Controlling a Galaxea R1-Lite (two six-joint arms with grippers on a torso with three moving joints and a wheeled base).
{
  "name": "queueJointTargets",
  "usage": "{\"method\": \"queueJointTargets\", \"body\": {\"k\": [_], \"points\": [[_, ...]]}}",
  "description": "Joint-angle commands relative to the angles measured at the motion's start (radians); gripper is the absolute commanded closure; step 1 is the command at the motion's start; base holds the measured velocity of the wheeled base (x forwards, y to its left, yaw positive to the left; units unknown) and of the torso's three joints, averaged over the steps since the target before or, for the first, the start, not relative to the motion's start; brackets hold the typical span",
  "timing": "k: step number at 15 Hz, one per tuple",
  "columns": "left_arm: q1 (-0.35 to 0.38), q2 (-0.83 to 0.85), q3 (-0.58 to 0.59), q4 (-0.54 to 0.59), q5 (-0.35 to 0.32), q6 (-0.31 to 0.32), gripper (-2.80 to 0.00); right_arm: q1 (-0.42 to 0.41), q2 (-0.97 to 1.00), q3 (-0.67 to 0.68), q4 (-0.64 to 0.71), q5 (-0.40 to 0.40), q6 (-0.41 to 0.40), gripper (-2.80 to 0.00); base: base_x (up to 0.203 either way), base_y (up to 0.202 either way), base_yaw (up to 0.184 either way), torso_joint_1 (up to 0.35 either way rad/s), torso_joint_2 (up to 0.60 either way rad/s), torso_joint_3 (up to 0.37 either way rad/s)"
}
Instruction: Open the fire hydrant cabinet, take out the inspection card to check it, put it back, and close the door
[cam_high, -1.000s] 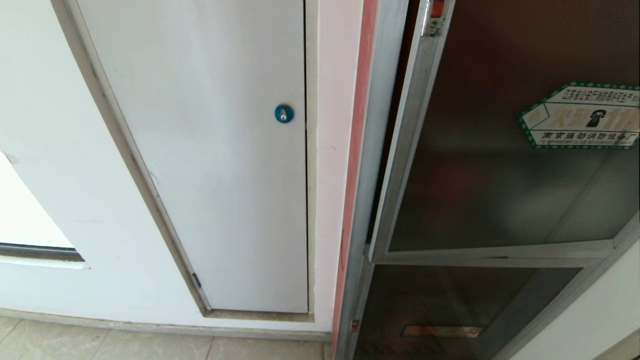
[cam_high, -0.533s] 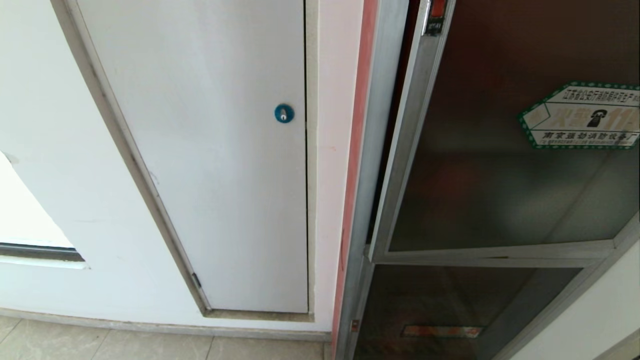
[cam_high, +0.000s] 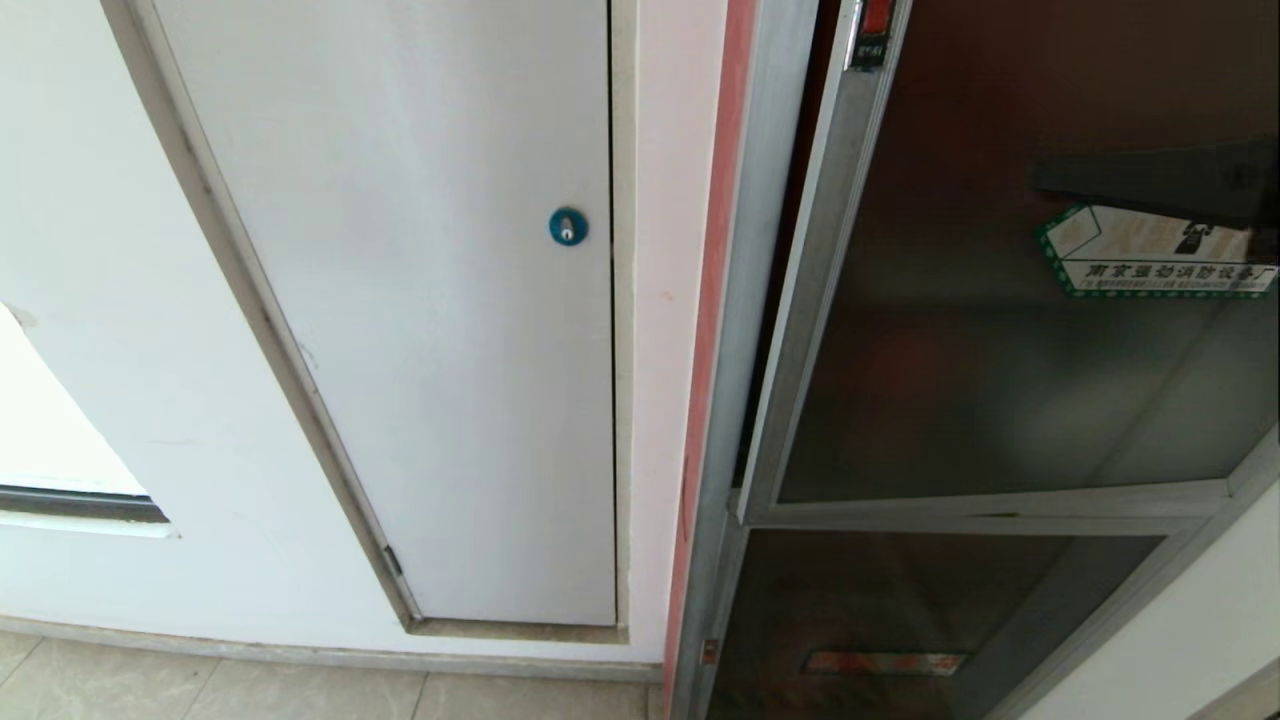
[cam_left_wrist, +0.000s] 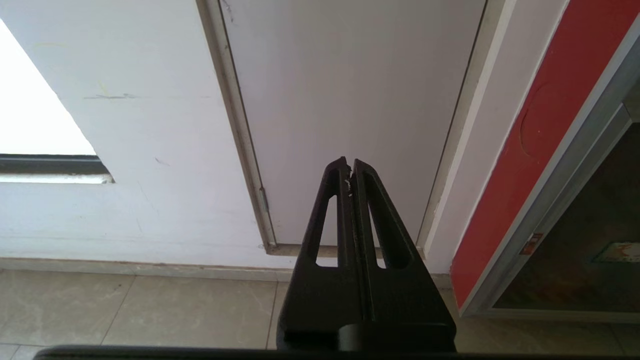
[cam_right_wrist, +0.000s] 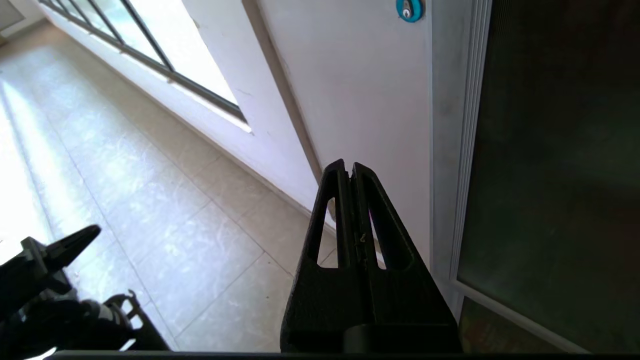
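The fire hydrant cabinet (cam_high: 735, 300) fills the right of the head view, silver-framed with a red strip along its left side. Its door (cam_high: 960, 350) is dark tinted glass with a green-edged white sticker (cam_high: 1150, 262). A narrow dark gap runs between the door's left edge and the frame. My right gripper (cam_high: 1045, 180) reaches in from the right edge, shut and empty, in front of the glass and over the sticker's top. In the right wrist view the right gripper (cam_right_wrist: 350, 167) points along the wall beside the door (cam_right_wrist: 560, 150). The inspection card is hidden.
A white panel with a blue round lock (cam_high: 568, 227) stands left of the cabinet. A smaller lower glass panel (cam_high: 900, 610) sits under the door. Tiled floor (cam_right_wrist: 150, 190) runs along the wall below a window (cam_right_wrist: 165, 45). My left gripper (cam_left_wrist: 349, 162) hangs low and shut, parked.
My right gripper has come into the head view from the right edge and now covers the top of the sticker. The door and cabinet have not moved.
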Motion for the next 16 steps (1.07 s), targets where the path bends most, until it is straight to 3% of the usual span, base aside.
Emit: {"method": "queueJointTargets", "body": {"k": [1,6,10,16], "points": [[0.000,0.000,0.014,0.000,0.000,0.000,0.00,0.029,0.087,-0.036,-0.005,-0.024,0.002,0.00,0.000,0.000,0.000,0.000,0.00,0.000],[0.000,0.000,0.014,0.000,0.000,0.000,0.00,0.033,0.209,-0.085,-0.127,-0.100,0.000,0.00,0.000,0.000,0.000,0.000,0.00,0.000],[0.000,0.000,0.014,0.000,0.000,0.000,0.00,0.027,0.302,-0.194,-0.135,-0.147,0.000,0.00,0.000,0.000,0.000,0.000,0.00,0.000],[0.000,0.000,0.014,0.000,0.000,0.000,0.00,-0.011,0.370,-0.273,-0.135,-0.151,-0.002,0.00,0.000,0.000,0.000,0.000,0.00,0.000]]}}
